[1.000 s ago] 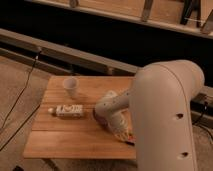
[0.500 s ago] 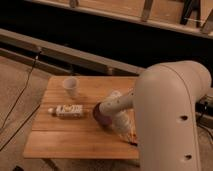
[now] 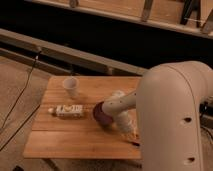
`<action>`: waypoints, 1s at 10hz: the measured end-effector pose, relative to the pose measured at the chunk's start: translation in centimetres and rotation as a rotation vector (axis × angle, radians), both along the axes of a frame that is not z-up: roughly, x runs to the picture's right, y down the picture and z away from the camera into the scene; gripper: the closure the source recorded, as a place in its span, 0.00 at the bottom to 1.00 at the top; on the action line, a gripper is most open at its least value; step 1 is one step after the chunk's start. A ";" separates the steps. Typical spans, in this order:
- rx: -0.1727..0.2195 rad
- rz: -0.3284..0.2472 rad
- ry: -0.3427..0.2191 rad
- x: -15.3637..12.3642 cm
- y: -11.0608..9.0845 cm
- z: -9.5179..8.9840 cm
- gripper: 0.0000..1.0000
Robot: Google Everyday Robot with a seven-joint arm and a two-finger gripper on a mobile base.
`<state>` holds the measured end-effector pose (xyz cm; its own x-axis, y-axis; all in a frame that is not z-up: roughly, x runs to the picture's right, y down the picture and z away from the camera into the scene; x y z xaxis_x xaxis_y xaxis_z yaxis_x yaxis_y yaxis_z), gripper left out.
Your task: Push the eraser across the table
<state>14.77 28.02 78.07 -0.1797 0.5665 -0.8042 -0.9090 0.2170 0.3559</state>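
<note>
The light-brown plank table (image 3: 60, 140) fills the middle of the camera view. My big white arm covers its right side. The forearm reaches down and left to the gripper (image 3: 129, 131), low over the table's front right part, just right of the dark maroon bowl (image 3: 101, 113). A small dark sliver with a reddish edge, the eraser (image 3: 135, 142), shows just below the gripper near the table's front edge. The arm hides most of it.
A white labelled bottle (image 3: 66, 110) lies on its side left of the bowl. A white cup (image 3: 70, 86) stands at the back left. A cable (image 3: 20, 95) runs over the floor on the left. A dark wall with rails stands behind the table.
My arm and gripper have shifted a little to the right and toward the front edge, so more of the maroon bowl shows. Bottle and cup have not moved.
</note>
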 end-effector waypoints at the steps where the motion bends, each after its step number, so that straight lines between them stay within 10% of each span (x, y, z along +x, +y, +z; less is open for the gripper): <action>1: 0.001 0.003 0.004 0.2 0.0 0.0 1.00; 7: 0.075 0.019 -0.043 -1.0 -2.2 0.5 0.98; 10: 0.092 0.022 -0.070 -0.8 -2.9 0.3 0.69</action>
